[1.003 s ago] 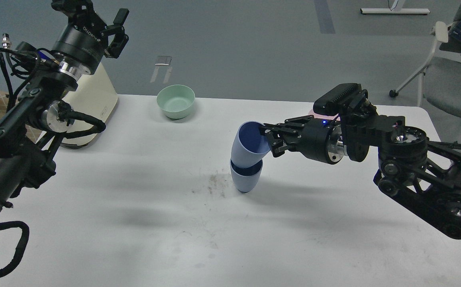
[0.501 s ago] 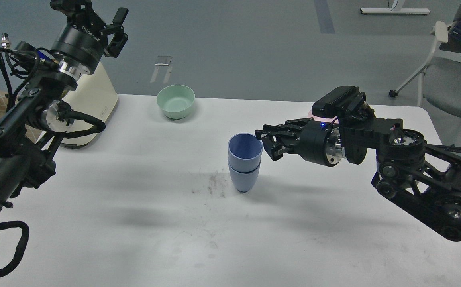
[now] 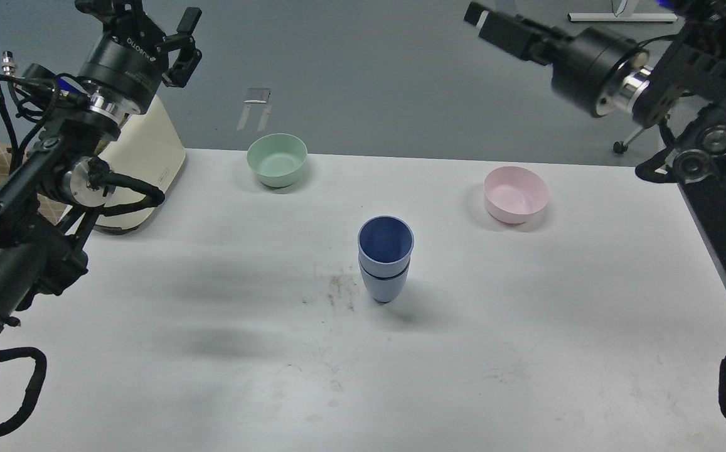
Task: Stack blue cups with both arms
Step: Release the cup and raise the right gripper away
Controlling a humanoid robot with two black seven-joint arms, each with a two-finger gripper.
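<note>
The two blue cups [image 3: 385,257] are sitting nested one inside the other, upright, near the middle of the white table [image 3: 526,351], and neither of our grippers is touching them. We are holding our left gripper [image 3: 149,22] high beyond the far left corner, above a cream-coloured appliance [image 3: 143,157], with its fingers spread apart and nothing between them. We are keeping our right gripper [image 3: 485,17] raised past the far edge toward the right, well apart from the stack; it is showing dark and blurred, so we cannot tell how its fingers are standing. A mint-green bowl [image 3: 277,159] is resting by the far edge, and a pink bowl [image 3: 516,194] is sitting toward the far right corner.
</note>
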